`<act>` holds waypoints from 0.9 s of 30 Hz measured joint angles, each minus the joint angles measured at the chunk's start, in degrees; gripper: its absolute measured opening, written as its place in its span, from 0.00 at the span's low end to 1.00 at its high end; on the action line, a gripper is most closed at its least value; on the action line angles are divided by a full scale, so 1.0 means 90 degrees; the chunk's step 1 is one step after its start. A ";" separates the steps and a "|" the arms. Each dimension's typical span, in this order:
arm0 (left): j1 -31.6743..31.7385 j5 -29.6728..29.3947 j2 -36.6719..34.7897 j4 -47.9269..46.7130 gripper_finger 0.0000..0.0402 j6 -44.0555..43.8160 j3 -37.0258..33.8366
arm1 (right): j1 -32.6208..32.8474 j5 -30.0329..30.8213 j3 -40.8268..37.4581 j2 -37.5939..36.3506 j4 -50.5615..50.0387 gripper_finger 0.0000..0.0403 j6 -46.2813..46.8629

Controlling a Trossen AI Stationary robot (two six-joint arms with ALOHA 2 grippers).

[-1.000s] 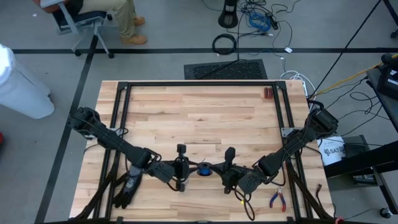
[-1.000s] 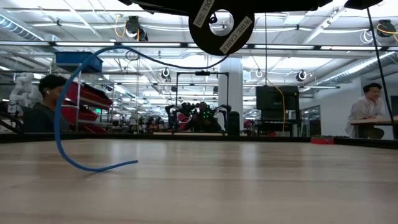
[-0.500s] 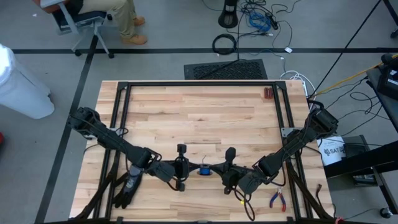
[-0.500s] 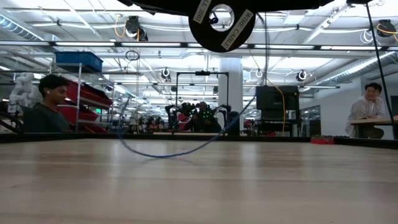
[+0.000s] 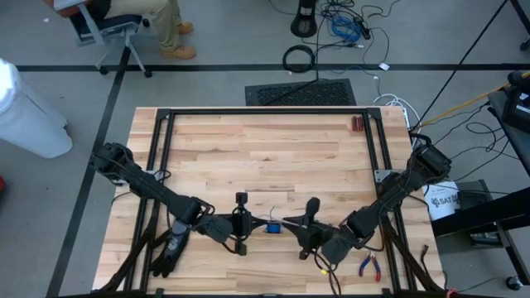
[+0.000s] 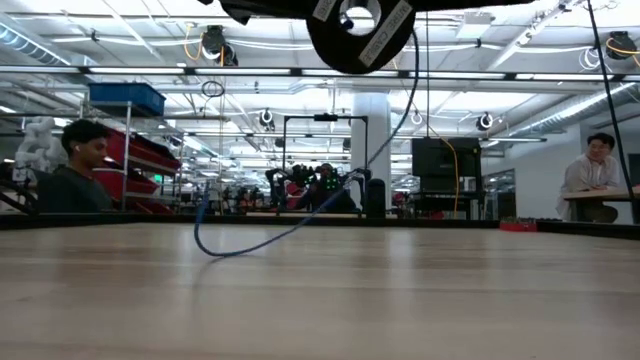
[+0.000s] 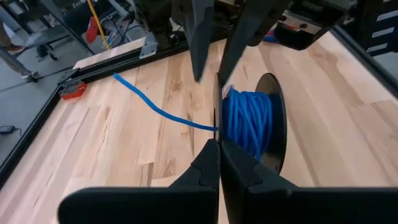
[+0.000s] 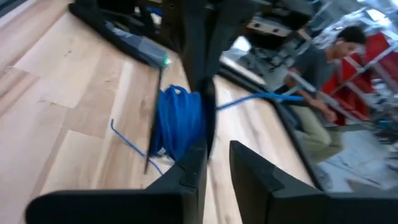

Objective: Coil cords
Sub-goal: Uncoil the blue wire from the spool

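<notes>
The cords are one thin blue wire wound on a small black spool (image 5: 272, 227), which hangs in the air between my two grippers near the table's front. The low view shows the spool (image 6: 360, 30) high up. The wire's tail (image 6: 250, 245) drops from it and lies in a slack loop on the wood. My left gripper (image 7: 219, 146) is shut on the spool. My right gripper (image 8: 214, 158) is open; its fingers (image 7: 199, 37) stand either side of the same flange's rim, opposite the left fingers. I cannot tell whether they touch it. My left gripper pinches the rim of one black flange (image 7: 217, 115) between its two fingers, beside the blue coil (image 7: 249, 121). The fingers come from the table's left, nearly level and slanting a little down. The spool is lifted clear, its flanges upright; the tail (image 7: 155, 109) trails slack to the table.
A black glove (image 5: 170, 248) lies at the near left under the left arm. Red-handled pliers (image 5: 369, 265) lie at the near right. A small red thing (image 5: 356, 124) sits by the far right rail of the black frame (image 5: 265, 110). People sit beyond the table.
The wire's tail has swung from a tall arc at the low view's left into a low slack loop near its middle. My right gripper has rolled and shifted slightly toward the table's right edge. The spool stays lifted in place.
</notes>
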 joint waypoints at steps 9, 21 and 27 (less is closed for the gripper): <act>-0.0125 -0.0010 -0.0021 0.0382 0.00 0.0028 0.0002 | 0.0705 0.1288 0.0000 0.0000 0.0023 0.22 0.0686; -0.0167 -0.0010 -0.0488 0.0389 0.00 0.0028 0.0004 | 0.0844 0.0607 0.0000 0.0194 -0.0021 0.33 0.3255; -0.0167 -0.0010 -0.0525 0.0363 0.00 0.0062 0.0005 | 0.0460 0.0153 0.0000 0.0598 0.0230 0.38 0.3268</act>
